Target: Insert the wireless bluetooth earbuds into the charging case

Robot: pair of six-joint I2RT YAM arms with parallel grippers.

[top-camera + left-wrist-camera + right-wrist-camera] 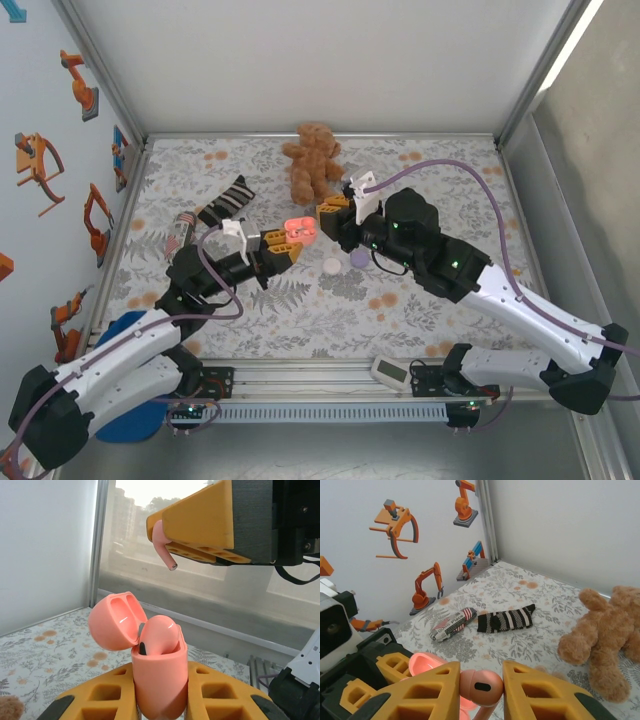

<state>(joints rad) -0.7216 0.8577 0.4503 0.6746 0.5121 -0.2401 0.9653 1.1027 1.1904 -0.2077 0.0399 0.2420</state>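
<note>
My left gripper (160, 702) is shut on a salmon-pink charging case (161, 680) and holds it upright with its lid (117, 621) swung open. One pink earbud (159, 634) sits in the case. A second pink earbud (481, 686) is pinched in my right gripper (481, 692), its stem pointing down. In the left wrist view that earbud (162, 542) hangs above and a little behind the open case, apart from it. From the top, the case (300, 229) glows pink between the left gripper (287, 246) and the right gripper (330, 208).
A brown teddy bear (312, 160) lies at the back of the floral mat (250, 310). To its left lie a striped sock (228, 200) and a small striped tube (180, 228). A white round piece (332, 265) and a lilac one (358, 257) rest under the right arm. A white device (390, 370) sits at the front rail.
</note>
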